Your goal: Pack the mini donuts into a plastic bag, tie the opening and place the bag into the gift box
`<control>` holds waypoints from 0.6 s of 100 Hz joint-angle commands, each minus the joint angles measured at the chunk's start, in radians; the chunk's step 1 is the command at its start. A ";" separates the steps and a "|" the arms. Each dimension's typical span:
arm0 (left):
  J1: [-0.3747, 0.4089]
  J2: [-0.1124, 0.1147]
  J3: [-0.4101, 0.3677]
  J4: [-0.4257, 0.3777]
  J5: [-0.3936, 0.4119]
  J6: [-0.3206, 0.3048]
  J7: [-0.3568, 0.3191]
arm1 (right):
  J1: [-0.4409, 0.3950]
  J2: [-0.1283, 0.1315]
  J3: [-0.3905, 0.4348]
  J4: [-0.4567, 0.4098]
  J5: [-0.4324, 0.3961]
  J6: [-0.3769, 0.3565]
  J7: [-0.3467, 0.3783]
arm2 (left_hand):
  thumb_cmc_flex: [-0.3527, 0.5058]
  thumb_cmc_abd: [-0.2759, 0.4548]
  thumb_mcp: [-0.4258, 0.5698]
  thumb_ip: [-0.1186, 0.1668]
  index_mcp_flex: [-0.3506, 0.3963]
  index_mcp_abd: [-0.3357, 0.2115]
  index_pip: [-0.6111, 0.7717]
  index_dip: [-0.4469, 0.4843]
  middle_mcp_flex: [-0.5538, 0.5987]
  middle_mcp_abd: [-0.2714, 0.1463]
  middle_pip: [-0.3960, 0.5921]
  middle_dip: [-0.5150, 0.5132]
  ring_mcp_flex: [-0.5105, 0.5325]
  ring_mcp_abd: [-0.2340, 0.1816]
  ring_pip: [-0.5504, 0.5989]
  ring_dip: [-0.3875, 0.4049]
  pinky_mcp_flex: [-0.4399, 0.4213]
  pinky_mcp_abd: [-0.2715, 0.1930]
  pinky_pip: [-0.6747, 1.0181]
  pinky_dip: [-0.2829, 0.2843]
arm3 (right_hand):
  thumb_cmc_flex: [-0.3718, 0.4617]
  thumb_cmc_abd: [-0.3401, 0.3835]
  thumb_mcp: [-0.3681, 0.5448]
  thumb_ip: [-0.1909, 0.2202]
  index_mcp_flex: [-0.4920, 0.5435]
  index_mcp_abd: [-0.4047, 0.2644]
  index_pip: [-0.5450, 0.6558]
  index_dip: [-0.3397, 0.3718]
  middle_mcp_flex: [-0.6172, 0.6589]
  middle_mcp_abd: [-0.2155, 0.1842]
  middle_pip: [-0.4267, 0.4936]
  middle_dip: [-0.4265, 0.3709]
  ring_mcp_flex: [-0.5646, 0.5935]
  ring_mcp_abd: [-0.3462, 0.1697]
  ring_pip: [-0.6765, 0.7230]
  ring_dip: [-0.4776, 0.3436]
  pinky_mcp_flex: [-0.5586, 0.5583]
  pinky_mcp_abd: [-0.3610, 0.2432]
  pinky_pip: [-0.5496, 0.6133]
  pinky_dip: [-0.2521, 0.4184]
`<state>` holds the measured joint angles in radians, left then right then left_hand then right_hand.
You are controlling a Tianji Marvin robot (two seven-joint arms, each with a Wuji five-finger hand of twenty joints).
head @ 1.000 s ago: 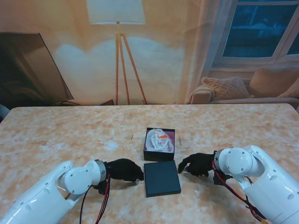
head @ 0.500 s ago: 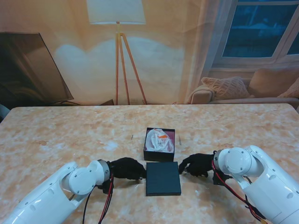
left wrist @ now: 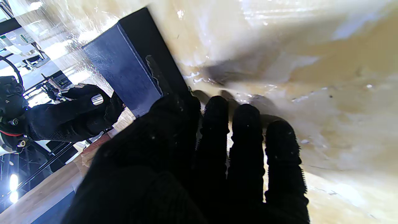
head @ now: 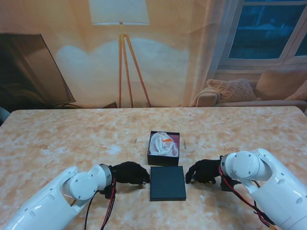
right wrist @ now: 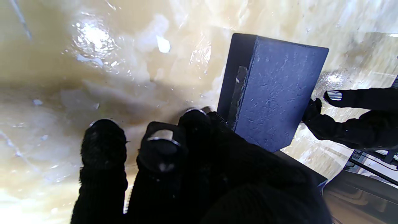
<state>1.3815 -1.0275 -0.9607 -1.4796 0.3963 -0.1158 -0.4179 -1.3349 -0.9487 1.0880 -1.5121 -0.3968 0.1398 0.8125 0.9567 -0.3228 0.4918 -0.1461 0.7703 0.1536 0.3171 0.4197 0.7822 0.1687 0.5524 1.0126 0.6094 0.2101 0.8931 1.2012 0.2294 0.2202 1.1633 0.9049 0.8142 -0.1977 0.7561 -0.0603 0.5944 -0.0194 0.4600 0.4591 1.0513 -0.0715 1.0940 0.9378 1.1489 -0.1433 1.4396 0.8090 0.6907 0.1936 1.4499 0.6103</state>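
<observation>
Counter (head: 72, 134), marbled beige, filled the lower half of the stand view; a printed room backdrop with a floor lamp (head: 120, 28) sat at upper centre. Gift box (head: 163, 148), centre frame, already held the tied plastic bag (head: 161, 143), so packing, tying and boxing looked done. Box lid (head: 167, 182) lay flat on the counter just nearer to me than the box; closing seemed the only step left. Left hand (head: 128, 173) touched the lid's left edge and right hand (head: 202, 170) the right edge, fingers loosely curled, nothing lifted or gripped yet. Donuts inside the bag too small to tell.
</observation>
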 commanded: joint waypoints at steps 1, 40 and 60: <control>0.010 0.001 0.007 0.004 -0.002 0.002 -0.020 | -0.005 -0.003 -0.003 -0.001 -0.001 -0.004 0.011 | 0.014 0.003 -0.017 -0.025 0.012 -0.012 0.014 0.008 0.005 0.005 0.010 -0.006 0.029 0.058 -0.042 -0.004 0.011 0.037 -0.021 0.014 | -0.003 -0.036 0.040 -0.014 0.020 -0.004 0.036 -0.011 0.040 -0.022 0.041 0.021 0.039 -0.050 0.026 0.022 0.019 -0.018 0.050 0.003; 0.018 -0.009 0.008 0.002 -0.009 0.014 0.014 | 0.014 -0.009 -0.024 0.024 0.034 -0.019 -0.007 | 0.011 0.019 -0.008 -0.016 -0.005 -0.006 -0.010 -0.008 -0.012 0.004 -0.002 -0.019 0.016 0.057 -0.053 -0.012 0.005 0.033 -0.027 0.009 | 0.024 0.051 -0.049 0.029 -0.043 -0.037 -0.045 -0.022 0.004 -0.005 -0.008 0.004 -0.001 -0.022 -0.013 0.020 -0.013 -0.012 0.024 -0.002; 0.027 -0.016 0.006 -0.003 -0.014 0.021 0.040 | 0.011 -0.014 -0.018 0.030 0.051 -0.032 -0.021 | 0.016 0.014 -0.001 -0.017 0.004 -0.004 -0.005 -0.003 -0.008 0.007 -0.002 -0.014 0.019 0.059 -0.049 -0.012 0.005 0.035 -0.024 0.010 | 0.024 0.046 -0.054 0.032 -0.041 -0.040 -0.044 -0.013 0.006 -0.004 -0.011 0.005 -0.002 -0.021 -0.014 0.022 -0.015 -0.012 0.022 -0.001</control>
<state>1.3934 -1.0357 -0.9586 -1.4798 0.3861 -0.0984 -0.3675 -1.3147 -0.9529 1.0713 -1.4807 -0.3508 0.1128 0.7794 0.9567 -0.3228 0.4821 -0.1461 0.7712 0.1811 0.3233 0.4307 0.7822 0.1721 0.5525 0.9977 0.6241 0.2312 0.8797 1.2012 0.2431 0.2330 1.1646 0.9050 0.8187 -0.1685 0.7097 -0.0589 0.5757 -0.0154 0.4366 0.4455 1.0510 -0.0717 1.0801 0.9378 1.1472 -0.1428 1.4213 0.8090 0.6789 0.1936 1.4521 0.6103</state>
